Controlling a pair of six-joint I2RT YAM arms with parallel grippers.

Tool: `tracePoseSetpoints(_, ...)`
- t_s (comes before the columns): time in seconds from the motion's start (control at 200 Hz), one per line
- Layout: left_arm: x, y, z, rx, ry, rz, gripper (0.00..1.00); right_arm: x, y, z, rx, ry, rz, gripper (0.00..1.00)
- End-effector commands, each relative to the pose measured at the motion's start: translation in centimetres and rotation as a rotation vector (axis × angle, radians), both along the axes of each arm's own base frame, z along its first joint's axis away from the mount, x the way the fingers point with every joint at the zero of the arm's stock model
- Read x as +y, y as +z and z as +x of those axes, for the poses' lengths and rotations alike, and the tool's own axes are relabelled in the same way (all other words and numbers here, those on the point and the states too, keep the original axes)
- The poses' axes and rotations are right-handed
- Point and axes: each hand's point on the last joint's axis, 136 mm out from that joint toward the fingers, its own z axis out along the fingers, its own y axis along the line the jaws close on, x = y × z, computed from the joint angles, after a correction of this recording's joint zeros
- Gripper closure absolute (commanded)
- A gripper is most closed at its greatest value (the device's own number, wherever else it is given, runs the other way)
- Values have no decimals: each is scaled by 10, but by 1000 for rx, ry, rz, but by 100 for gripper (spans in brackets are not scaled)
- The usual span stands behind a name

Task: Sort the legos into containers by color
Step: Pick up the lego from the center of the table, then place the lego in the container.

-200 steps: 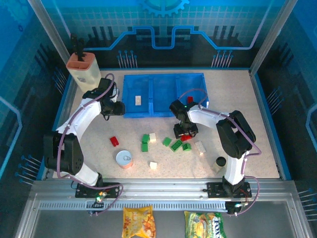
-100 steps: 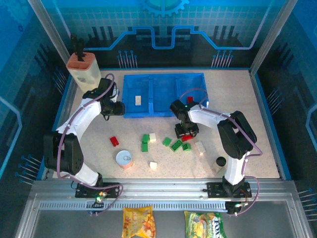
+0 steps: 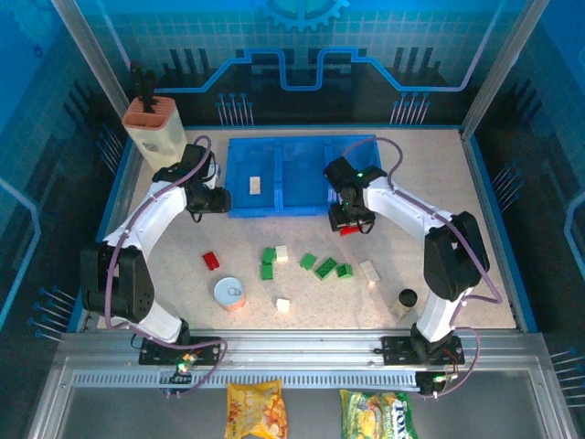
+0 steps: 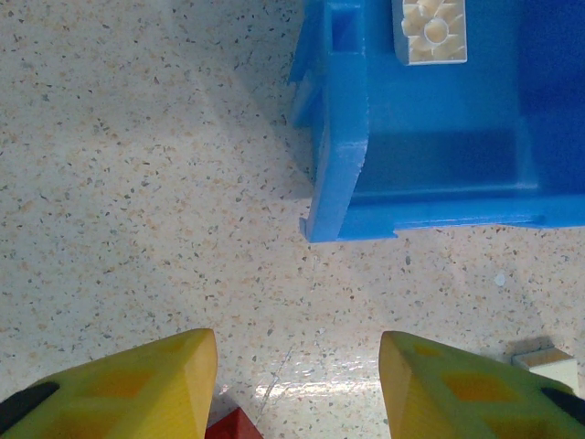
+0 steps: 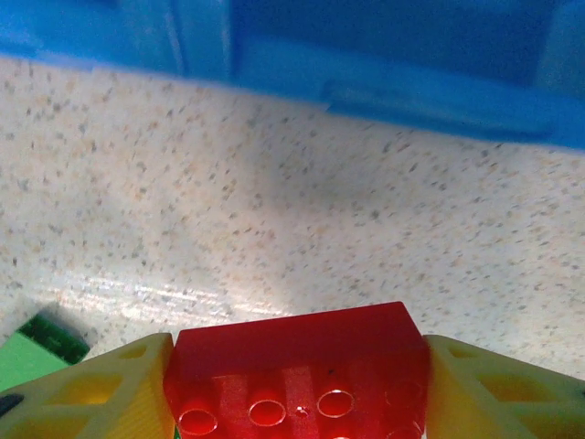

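Speckled tabletop (image 3: 498,183) carries the blue 3-compartment tray (image 3: 302,140). Right gripper (image 5: 297,389) jaws clamp 1 red lego brick (image 5: 292,347) by its flat side walls, just short of the tray's near wall. Left gripper (image 4: 297,384) jaws stand apart, empty. Judgement: brick is light, rigid, smooth; squeeze flat walls, not studs.

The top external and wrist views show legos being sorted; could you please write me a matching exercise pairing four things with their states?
Things:
1. right gripper
2. left gripper
3. tray's left compartment
4. silver can

States:
A. open, gripping nothing
B. stands on the table
C. shut on a red lego
D. holds one white lego

Pairs: 1-C, 2-A, 3-D, 4-B
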Motion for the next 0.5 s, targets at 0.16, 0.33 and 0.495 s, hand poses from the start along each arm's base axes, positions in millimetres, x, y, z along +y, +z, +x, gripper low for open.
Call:
tracePoseSetpoints(0.16, -1, 3, -4, -11, -21, -19, 49, -20, 21, 37, -38, -77, 29, 38)
tracePoseSetpoints(0.33, -1, 3, -4, -9, -20, -19, 49, -22, 24, 68, -67, -108, 49, 38)
tracePoseSetpoints(0.495, 0, 3, -4, -11, -20, -16, 49, -27, 23, 104, -113, -140, 48, 38)
